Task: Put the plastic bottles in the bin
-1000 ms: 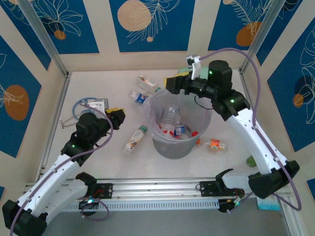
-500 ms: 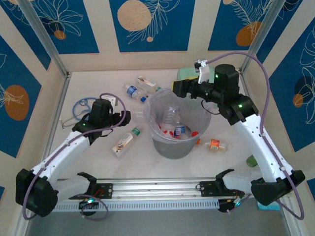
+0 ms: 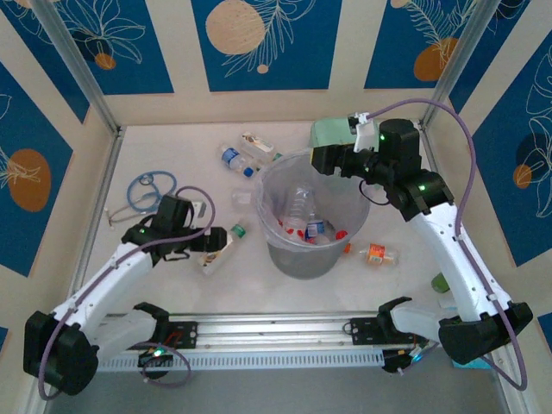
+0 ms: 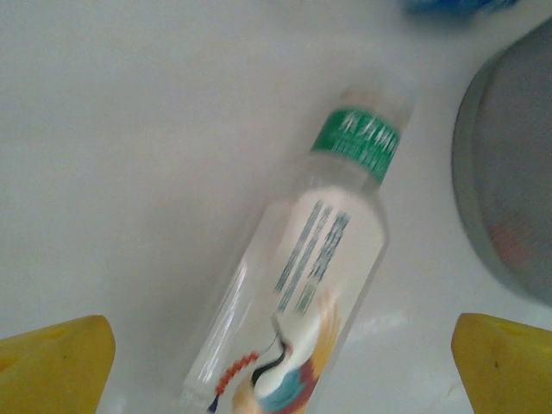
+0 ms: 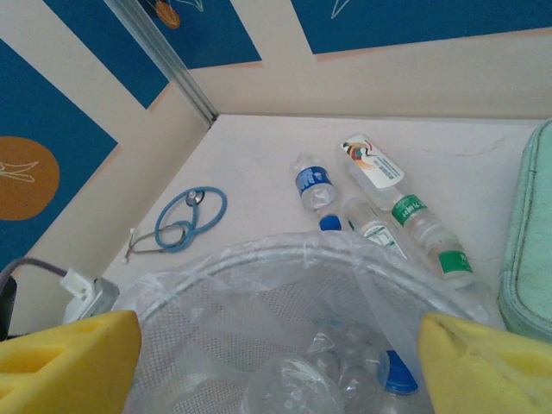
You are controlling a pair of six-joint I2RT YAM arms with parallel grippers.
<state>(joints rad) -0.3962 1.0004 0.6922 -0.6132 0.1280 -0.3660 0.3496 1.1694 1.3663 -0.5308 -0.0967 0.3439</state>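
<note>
Between the table's left edge and the round grey bag-lined bin: clear plastic bottle with white-tan label and green cap lies flat, cap end nearer the bin. Your left gripper straddles it, jaws spread wide, clear of both sides. It looks empty, so light, thin-walled, slick and prone to roll. Pinch mid-label, gently. Right gripper hangs spread and empty over the bin's far rim.

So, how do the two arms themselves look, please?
The left arm and the right arm both have white links, black joints and small green lights. A purple cable loops along each. The jaws end in yellow tips.
</note>
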